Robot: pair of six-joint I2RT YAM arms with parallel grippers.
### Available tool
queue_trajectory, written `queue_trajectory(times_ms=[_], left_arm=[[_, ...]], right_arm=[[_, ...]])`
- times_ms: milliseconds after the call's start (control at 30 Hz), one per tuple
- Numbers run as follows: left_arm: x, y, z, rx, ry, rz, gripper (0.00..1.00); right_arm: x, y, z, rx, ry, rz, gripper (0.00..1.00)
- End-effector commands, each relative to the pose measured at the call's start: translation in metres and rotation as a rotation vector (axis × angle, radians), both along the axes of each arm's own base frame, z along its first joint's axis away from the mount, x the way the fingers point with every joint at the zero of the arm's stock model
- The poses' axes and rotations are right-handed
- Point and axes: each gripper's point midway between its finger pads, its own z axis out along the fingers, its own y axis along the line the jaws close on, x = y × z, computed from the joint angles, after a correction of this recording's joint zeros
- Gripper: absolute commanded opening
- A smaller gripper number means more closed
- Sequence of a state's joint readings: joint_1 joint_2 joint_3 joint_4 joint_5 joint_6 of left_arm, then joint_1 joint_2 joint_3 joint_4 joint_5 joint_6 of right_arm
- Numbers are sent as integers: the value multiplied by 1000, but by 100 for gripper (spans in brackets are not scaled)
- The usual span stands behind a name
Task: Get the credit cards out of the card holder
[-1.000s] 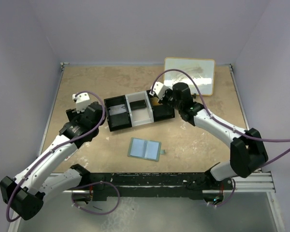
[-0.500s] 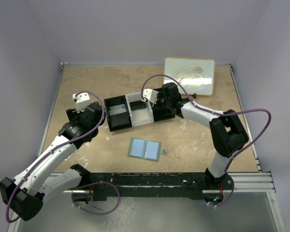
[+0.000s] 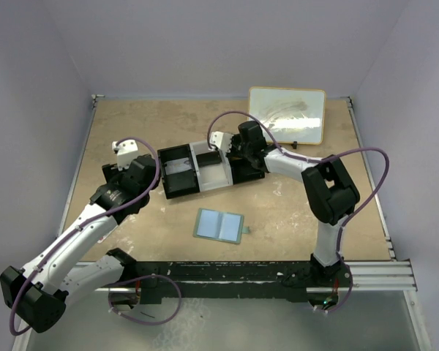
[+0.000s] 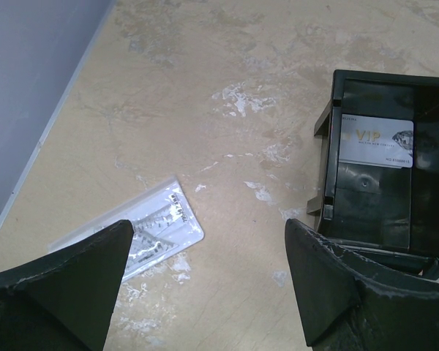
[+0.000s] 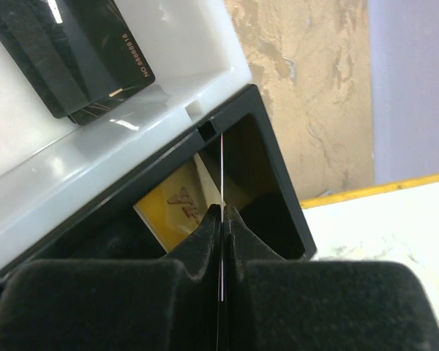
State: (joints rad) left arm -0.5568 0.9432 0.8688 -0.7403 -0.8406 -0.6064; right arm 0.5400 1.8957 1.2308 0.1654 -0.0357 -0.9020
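The wallet (image 3: 219,225) lies open on the table (image 3: 132,124), near the front, and no gripper touches it. The left gripper (image 4: 208,241) is wide open above a clear packet (image 4: 143,227). The right gripper (image 5: 223,208) is shut tight over the tray (image 3: 163,174). In the tray lie three cards: a dark card (image 5: 73,58), an orange card (image 5: 177,208) and a silver card (image 4: 375,139).

Black-white-black tray (image 3: 179,194) sits mid bench (image 3: 132,124). White panel (image 3: 287,114) at far right corner. Clear labelled packet (image 4: 150,227) flat near left edge, apart from tray.
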Motion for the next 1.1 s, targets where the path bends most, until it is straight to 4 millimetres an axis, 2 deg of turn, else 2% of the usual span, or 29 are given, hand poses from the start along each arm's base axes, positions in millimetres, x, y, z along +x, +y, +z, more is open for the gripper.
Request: queue_trajectory(times_ms=[0, 167, 533, 667, 767, 933, 967, 1067], left_arm=[[5, -1, 7, -3, -28, -4, 82], [5, -2, 6, -5, -27, -9, 82], [6, -4, 4, -6, -17, -20, 82], [7, -5, 3, -7, -14, -25, 81], [7, -6, 1, -6, -8, -29, 81], [7, -7, 0, -5, -2, -33, 81], [8, -7, 0, -4, 0, -34, 81], [8, -7, -1, -2, 4, -36, 80]], right_arm=[[25, 6, 18, 1, -88, 3, 2], [31, 4, 7, -25, -97, -1, 5], [14, 4, -16, -29, -14, 63, 17], [16, -2, -22, -28, 10, 52, 19], [20, -6, -21, -22, 4, 18, 25], [22, -5, -16, 7, 3, -3, 27], [23, -5, -14, 14, 4, -4, 30], [23, -3, -12, 32, 12, -10, 32]])
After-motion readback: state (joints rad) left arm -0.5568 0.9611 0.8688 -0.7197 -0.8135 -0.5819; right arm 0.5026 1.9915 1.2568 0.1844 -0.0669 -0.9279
